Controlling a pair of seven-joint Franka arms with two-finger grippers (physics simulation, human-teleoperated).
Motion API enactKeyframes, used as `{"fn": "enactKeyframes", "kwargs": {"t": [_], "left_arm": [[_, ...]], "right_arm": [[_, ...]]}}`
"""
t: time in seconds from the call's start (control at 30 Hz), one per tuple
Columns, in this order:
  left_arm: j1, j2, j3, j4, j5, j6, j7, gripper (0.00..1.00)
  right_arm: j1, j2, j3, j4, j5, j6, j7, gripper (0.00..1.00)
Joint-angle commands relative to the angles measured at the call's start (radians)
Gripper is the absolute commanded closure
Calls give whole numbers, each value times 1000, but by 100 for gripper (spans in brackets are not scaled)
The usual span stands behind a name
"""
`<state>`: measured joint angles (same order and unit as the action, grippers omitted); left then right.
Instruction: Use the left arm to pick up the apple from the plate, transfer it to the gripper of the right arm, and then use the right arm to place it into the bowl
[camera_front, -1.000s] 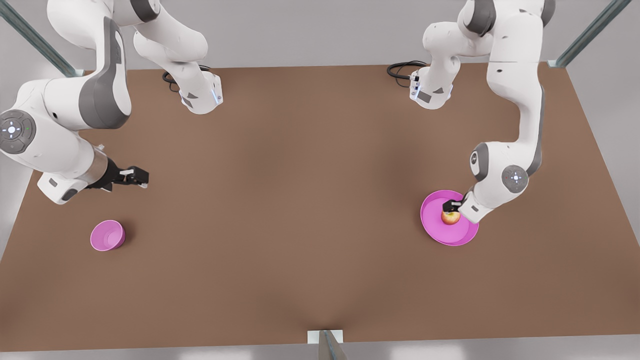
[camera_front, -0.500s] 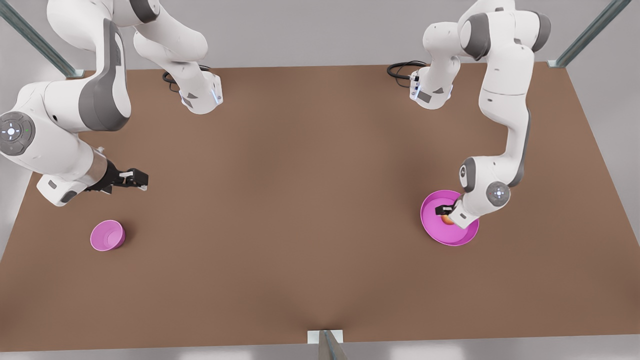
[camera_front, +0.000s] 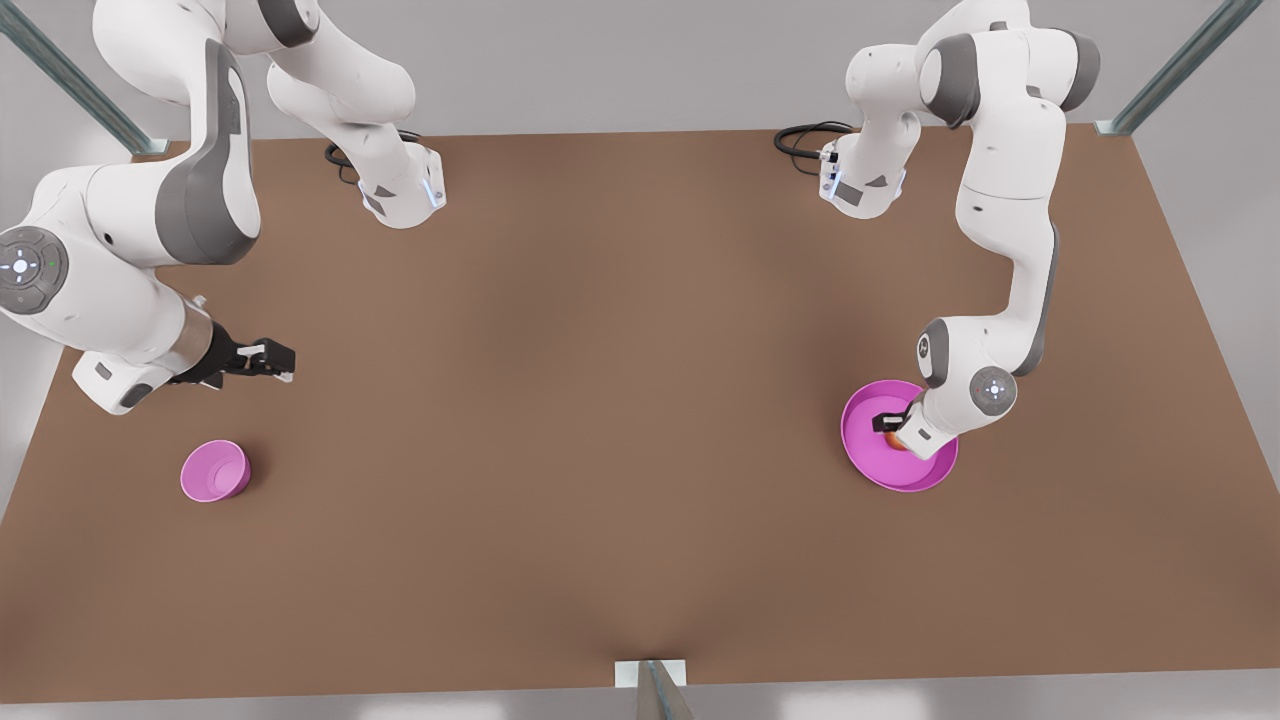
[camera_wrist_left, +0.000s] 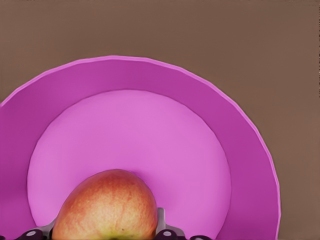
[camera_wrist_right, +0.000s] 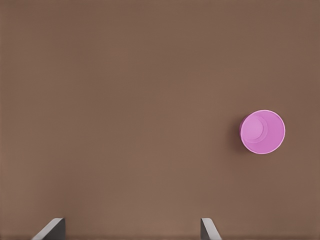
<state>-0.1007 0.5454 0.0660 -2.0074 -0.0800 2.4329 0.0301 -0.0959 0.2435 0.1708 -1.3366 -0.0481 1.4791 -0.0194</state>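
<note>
Left tool (camera_front: 889, 421) was down inside the plate (camera_front: 862, 452), on the front view's right side of the brown worktop (camera_front: 620, 420). Apple (camera_wrist_left: 106, 206) sat on the plate floor, off centre, mostly covered by the left arm's wrist in the front view; a sliver of orange showed at the tool there. In the left wrist view black linkage fingers (camera_wrist_left: 169, 233) stood on either side of the apple, right against its lower flanks. Whether they were clamped on it or just bracketing it, cannot tell. Apple looked to be resting on the plate, not lifted.

Right tool (camera_front: 268, 360) waited on the front view's left, above the worktop, pointing roughly toward the middle of the worktop. Its two fingertips (camera_wrist_right: 51, 230) were spread wide apart in the right wrist view, nothing between them, bare worktop beneath.

Bowl (camera_front: 214, 471) stood upright on the worktop near the right tool, toward the near edge from it, not touching. Bowl interior held nothing, seen in the right wrist view (camera_wrist_right: 262, 132). Bowl and plate well apart, opposite sides of the worktop.
</note>
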Motion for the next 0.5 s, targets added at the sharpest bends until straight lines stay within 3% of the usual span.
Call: {"fn": "enactKeyframes", "kwargs": {"t": [0.0, 0.23, 0.33, 0.4, 0.47], "left_arm": [[-1, -1, 0, 7, -1, 5, 1, 30], [-14, -10, -64, 223, -44, -26, -7, 31], [-16, -13, -184, 294, -265, -55, -36, 33], [-27, 8, -373, 377, -317, -52, -248, 32], [-109, 44, -382, 449, -405, -46, -279, 32]], "right_arm": [[1, -1, 1, 0, 1, 0, -4, 0], [-1, -1, 1, 0, 1, 0, -4, 0], [4, -1, 7, 0, 36, 0, 9, 0], [8, 16, 9, -1, 186, 40, 13, 0], [7, 59, 10, -1, 309, 95, 12, 0]]}}
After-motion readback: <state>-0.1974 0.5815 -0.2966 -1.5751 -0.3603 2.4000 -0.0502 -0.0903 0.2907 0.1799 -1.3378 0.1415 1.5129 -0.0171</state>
